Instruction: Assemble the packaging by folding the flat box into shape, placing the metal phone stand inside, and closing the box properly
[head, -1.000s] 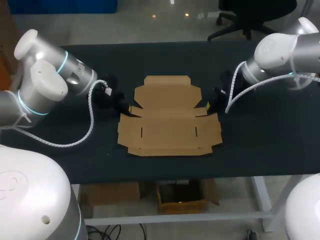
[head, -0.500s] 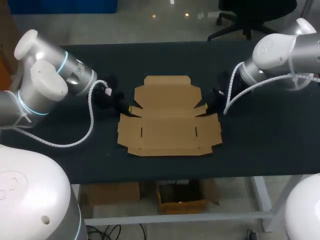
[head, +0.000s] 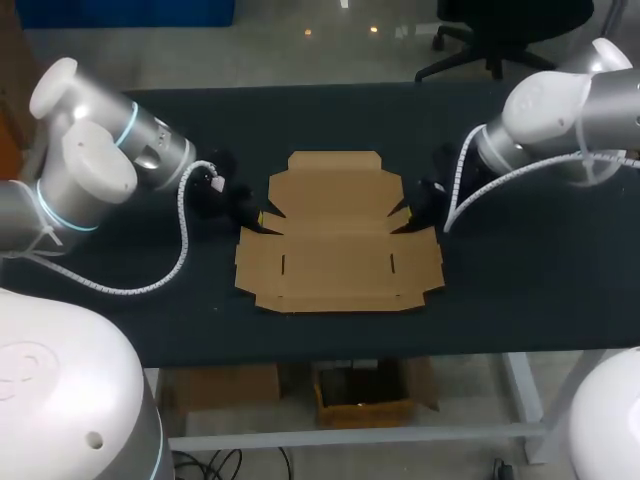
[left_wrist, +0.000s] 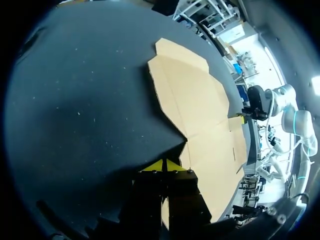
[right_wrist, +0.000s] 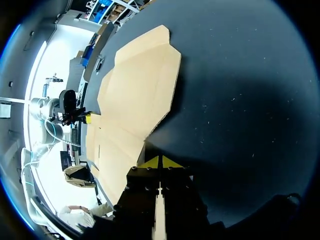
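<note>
1 flat box (head: 340, 240), unfolded, lies btw the 2 grippers on the dark table (head: 530, 290). Left gripper (left_wrist: 164, 163) sits at one side notch, right gripper (right_wrist: 160, 161) at the other. Both pairs of tips are narrow, abt touching. Can't tell if cardboard is pinched; the box part under each gripper is hidden.

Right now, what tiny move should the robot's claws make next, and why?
Probably slide both claws in under the side flaps and tip them up. The cardboard box lies mostly flat on the table, and the left claw and right claw sit shut at its two side notches, so raising the sides looks like the first fold.
</note>
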